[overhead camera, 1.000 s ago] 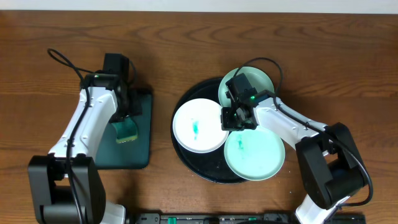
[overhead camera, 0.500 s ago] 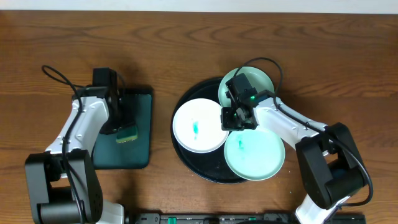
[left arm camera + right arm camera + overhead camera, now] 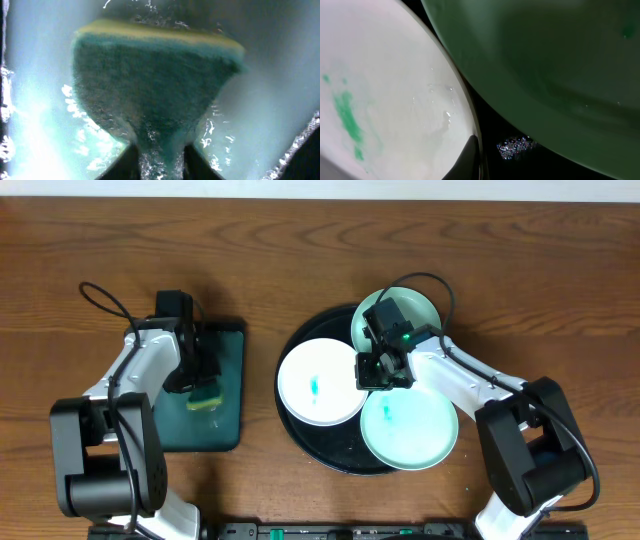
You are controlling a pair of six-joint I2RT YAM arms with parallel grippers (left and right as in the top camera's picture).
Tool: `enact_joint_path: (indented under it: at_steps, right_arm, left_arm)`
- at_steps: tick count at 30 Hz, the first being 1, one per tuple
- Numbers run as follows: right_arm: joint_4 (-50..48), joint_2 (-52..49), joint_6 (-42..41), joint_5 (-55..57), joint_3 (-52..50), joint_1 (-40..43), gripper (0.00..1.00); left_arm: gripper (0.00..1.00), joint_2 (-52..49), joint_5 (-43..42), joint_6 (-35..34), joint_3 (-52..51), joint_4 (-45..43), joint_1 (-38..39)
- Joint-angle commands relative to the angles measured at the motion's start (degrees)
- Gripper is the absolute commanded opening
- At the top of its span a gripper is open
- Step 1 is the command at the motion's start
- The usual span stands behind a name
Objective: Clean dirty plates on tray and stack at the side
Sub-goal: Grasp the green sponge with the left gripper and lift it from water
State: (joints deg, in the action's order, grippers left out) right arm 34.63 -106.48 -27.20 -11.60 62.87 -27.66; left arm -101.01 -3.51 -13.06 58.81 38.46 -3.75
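Three plates lie on the round black tray (image 3: 335, 448): a white plate (image 3: 318, 383) at the left with a teal smear, a mint plate (image 3: 410, 425) at the front right with a teal smear, and a mint plate (image 3: 418, 310) at the back. My right gripper (image 3: 383, 367) sits at the white plate's right rim. In the right wrist view one finger (image 3: 469, 157) lies on the white plate (image 3: 390, 100) at its rim; the other finger is lost against the tray (image 3: 510, 165). My left gripper (image 3: 203, 383) is shut on a green and yellow sponge (image 3: 155, 85).
A dark green rectangular tray (image 3: 225, 430) lies on the wooden table at the left, under the sponge (image 3: 207, 396). Its surface is wet in the left wrist view (image 3: 280, 100). The back mint plate (image 3: 560, 65) overhangs close to the right gripper. Cables loop above both arms.
My left arm has shifted its pose over the green tray, while the sponge stays at about the same spot. The right arm and the plates have not moved.
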Motion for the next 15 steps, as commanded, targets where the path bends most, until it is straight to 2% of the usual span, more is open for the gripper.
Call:
enact_joint_path:
  at_steps: [1,8,15]
  right_arm:
    - [1.0,-0.6,0.0,-0.7,-0.4,-0.5,0.01]
    - [1.0,-0.6,0.0,-0.7,-0.4,-0.5,0.01]
    - [0.9,-0.6,0.0,-0.6,-0.4,-0.5,0.01]
  left_arm:
    - [0.08,-1.7,-0.6,0.4,-0.4,-0.2,-0.3]
    - [0.07,6.3,-0.6,0.1,-0.4,-0.1,0.0]
    - [0.07,23.8,-0.6,0.7,-0.4,0.3,1.0]
